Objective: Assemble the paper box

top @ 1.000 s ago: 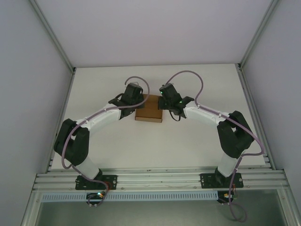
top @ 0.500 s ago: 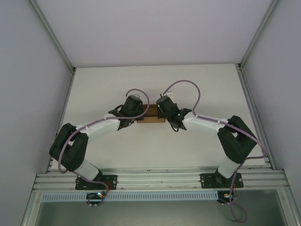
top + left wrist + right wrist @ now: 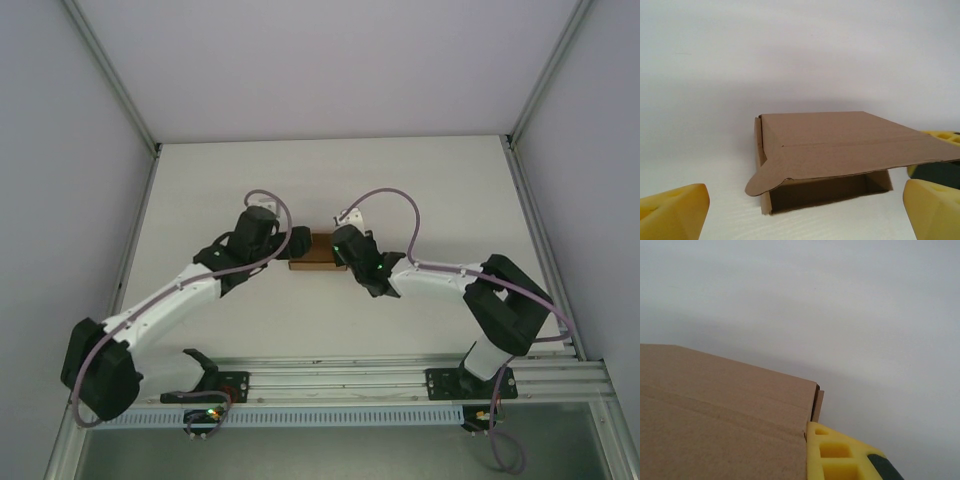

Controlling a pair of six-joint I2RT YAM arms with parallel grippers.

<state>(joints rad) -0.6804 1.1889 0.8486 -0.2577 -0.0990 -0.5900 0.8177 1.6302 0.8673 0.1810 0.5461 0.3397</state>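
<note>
Two grippers flank the paper box [image 3: 313,255], which lies near the middle of the white table [image 3: 420,180]. The left gripper [image 3: 802,216] stands released, its yellow fingers [image 3: 675,212] spread wide just short of the box's open mouth and touching nothing. The right gripper [image 3: 341,252] is clenched, and in the left wrist view it seems to pinch the edge of the lid [image 3: 840,132]. The box is thin brown cardboard. It looks light enough to skid on the smooth table if pushed, stiff across its panels, yet likely to buckle along its creases. The lid gapes, its rounded tab [image 3: 761,182] untucked. The best hold is probably the lid's front edge near that tab, pressed gently, since a hard squeeze would likely crush the hollow shell.
</note>
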